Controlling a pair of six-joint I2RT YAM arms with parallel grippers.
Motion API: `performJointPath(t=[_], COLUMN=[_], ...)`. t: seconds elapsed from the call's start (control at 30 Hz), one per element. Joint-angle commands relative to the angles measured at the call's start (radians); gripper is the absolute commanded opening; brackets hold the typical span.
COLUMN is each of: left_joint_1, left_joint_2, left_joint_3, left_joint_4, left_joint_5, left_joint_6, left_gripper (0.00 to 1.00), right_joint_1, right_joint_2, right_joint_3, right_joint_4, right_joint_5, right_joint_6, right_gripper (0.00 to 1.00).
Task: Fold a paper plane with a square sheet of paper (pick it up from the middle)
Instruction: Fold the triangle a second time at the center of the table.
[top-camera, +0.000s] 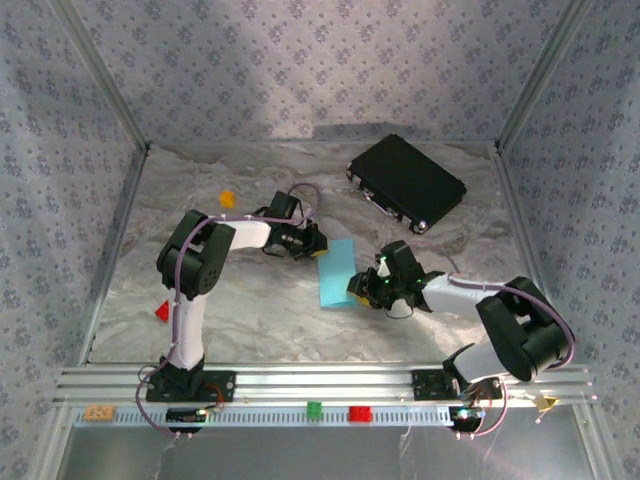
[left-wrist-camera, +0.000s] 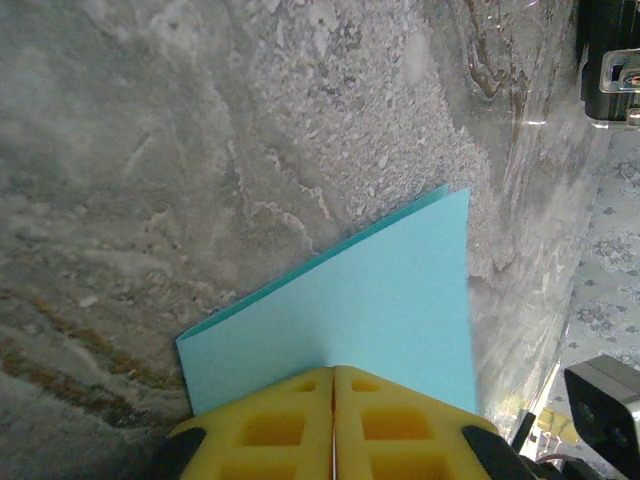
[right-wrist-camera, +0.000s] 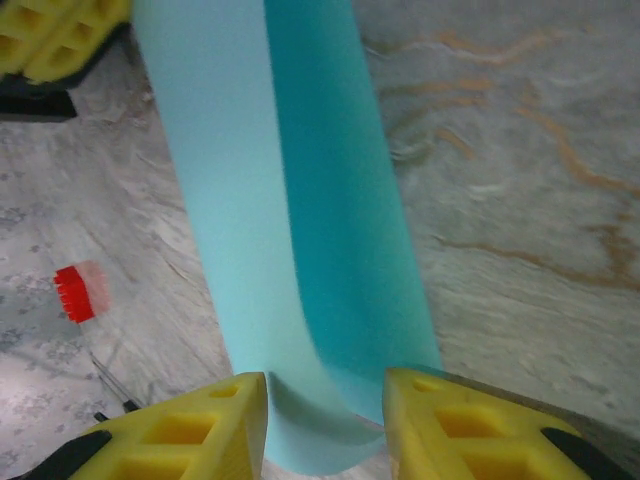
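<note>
1. The left gripper (left-wrist-camera: 333, 378) is clenched, fingers pressed together, with its tips over the near edge of the square sheet of paper (left-wrist-camera: 385, 300). The sheet spreads ahead of it.
2. The right gripper (right-wrist-camera: 325, 395) is partly open. The sheet's curled end sits between its fingers and stretches away ahead.

Top view, lower centre and lower left: we find the table (top-camera: 260, 325) bare between the two arm bases, with wide room to pass. Upper right: a black case (top-camera: 406, 182) blocks the far corner. An orange cube (top-camera: 227, 198) lies upper left of centre, and a red block (top-camera: 162, 311) sits near the left wall (top-camera: 60, 180). The centre is crowded: the left gripper (top-camera: 320, 243) and right gripper (top-camera: 357, 290) stand at opposite ends of the square sheet of paper (top-camera: 338, 275), and we see only a narrow gap between them.
</note>
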Motion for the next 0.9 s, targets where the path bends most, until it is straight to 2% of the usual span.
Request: performJointPath(t=[0.0, 0.27, 0.6, 0.73, 0.87], left_joint_1=[-0.003, -0.003, -0.004, -0.003, -0.004], left_joint_2=[0.015, 0.017, 0.011, 0.004, -0.014], left_joint_3=[-0.023, -0.002, 0.002, 0.007, 0.015], left_joint_4=[-0.047, -0.055, -0.052, -0.048, -0.042], left_joint_5=[-0.008, 0.001, 0.009, 0.013, 0.023], left_joint_6=[0.009, 0.015, 0.017, 0.019, 0.02], left_gripper=[0.08, 0.08, 0.09, 0.1, 0.18], right_joint_1=[-0.022, -0.059, -0.086, -0.094, -0.098], right_joint_2=[0.014, 0.039, 0.133, 0.154, 0.174], right_joint_3=[-0.003, 0.007, 0.034, 0.031, 0.031], right_joint_4=[0.08, 0.181, 0.215, 0.232, 0.244], right_joint_5=[-0.036, -0.105, -0.141, -0.153, -0.156], right_joint_6=[0.018, -0.001, -0.014, -0.014, -0.01], right_gripper=[0.36, 0.38, 0.36, 0.27, 0.14])
